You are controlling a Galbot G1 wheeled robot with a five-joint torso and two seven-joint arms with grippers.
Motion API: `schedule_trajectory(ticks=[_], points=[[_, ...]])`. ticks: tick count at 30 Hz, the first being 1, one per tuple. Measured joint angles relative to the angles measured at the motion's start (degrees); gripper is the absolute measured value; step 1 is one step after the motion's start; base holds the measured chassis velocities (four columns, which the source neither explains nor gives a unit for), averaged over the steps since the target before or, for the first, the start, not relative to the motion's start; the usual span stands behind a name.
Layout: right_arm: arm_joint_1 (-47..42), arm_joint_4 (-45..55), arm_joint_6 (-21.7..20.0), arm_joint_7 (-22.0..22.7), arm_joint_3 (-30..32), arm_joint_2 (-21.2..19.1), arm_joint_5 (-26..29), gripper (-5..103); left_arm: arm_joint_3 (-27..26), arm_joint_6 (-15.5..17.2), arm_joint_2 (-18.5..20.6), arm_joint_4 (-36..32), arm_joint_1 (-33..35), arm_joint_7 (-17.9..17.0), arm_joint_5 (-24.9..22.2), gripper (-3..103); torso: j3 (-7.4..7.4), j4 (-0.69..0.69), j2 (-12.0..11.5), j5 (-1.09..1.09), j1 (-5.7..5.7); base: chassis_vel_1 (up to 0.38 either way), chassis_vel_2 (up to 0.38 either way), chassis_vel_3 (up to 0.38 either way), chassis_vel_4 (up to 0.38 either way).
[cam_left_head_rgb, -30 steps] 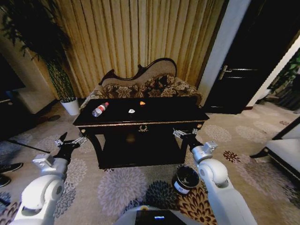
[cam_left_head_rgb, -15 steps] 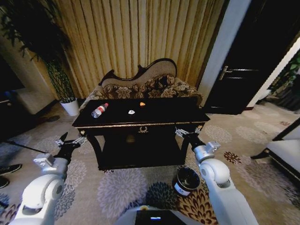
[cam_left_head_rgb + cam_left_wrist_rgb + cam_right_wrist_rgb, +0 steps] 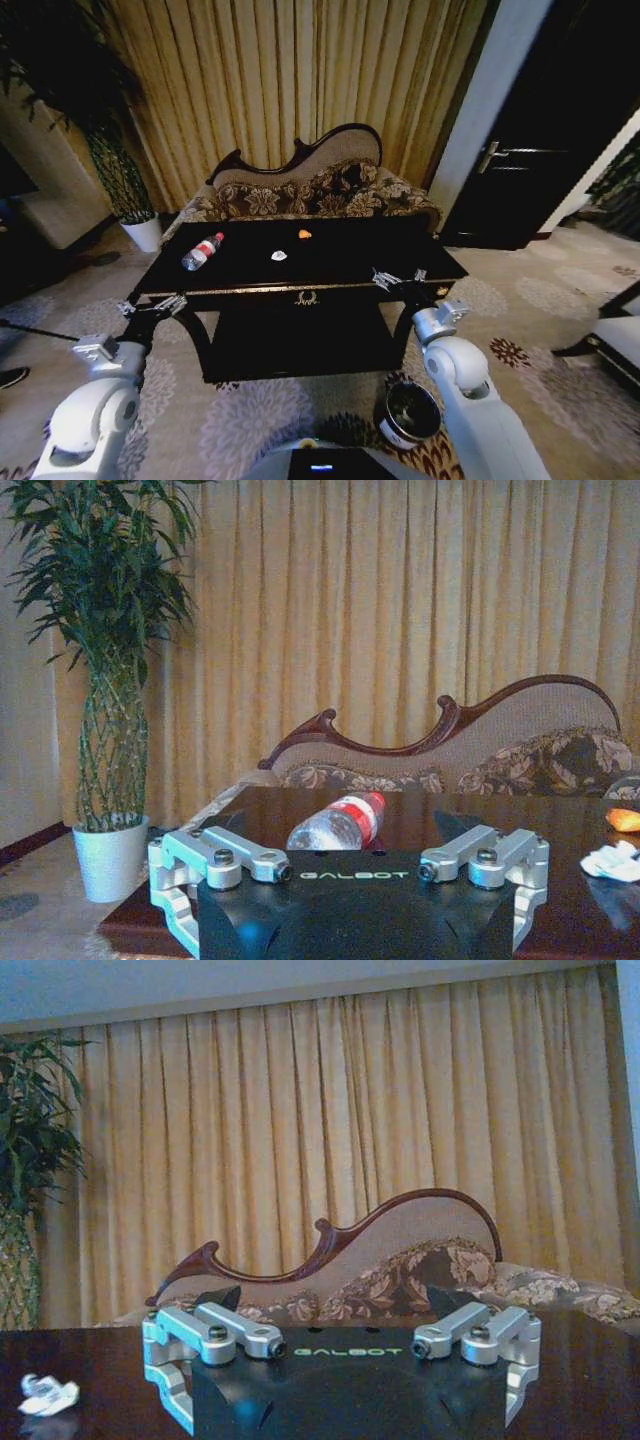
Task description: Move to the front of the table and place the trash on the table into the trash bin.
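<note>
Nearest the robot, on the patterned carpet just by its right arm, stood the trash bin (image 3: 410, 413), a small round dark cylinder with a black liner and a pale label on its side. Both arms reached forward a hand's width above the level of the tabletop: the left gripper (image 3: 152, 306) hung off the near left corner of the table (image 3: 350, 262), and the right gripper (image 3: 398, 279) hovered over the near right edge. Each had its fingers spread wide and held nothing, as the wrist views confirmed for the left gripper (image 3: 350, 875) and the right gripper (image 3: 342, 1350). Beyond them the table, near-black and glossy with a gold trim line and a gold ornament on its drawer front, carried the trash. A clear plastic bottle (image 3: 202, 251) with a red label lay on its side near the left end, its cap toward the sofa; in the left wrist view the bottle (image 3: 340, 823) lay just past the open fingers. Near the middle lay a small white crumpled scrap (image 3: 279, 256), and a little farther back a tiny orange piece (image 3: 305, 234). Behind the table stood a carved-back floral sofa (image 3: 310, 188), then golden curtains (image 3: 290, 80), with a potted plant (image 3: 125, 190) at the far left.
</note>
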Motion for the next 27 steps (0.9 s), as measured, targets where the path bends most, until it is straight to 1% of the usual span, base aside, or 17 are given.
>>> schedule_trajectory(ticks=[27], points=[[-0.14, -0.53, 0.66, 0.00, -1.03, 0.58, -1.30, 100, 0.34, -0.89, -0.51, 0.69, -0.01, 0.38, -0.01, 100, -0.01, -0.01, 0.02, 0.00, -0.01, -0.103, 0.104, 0.097, -0.100]])
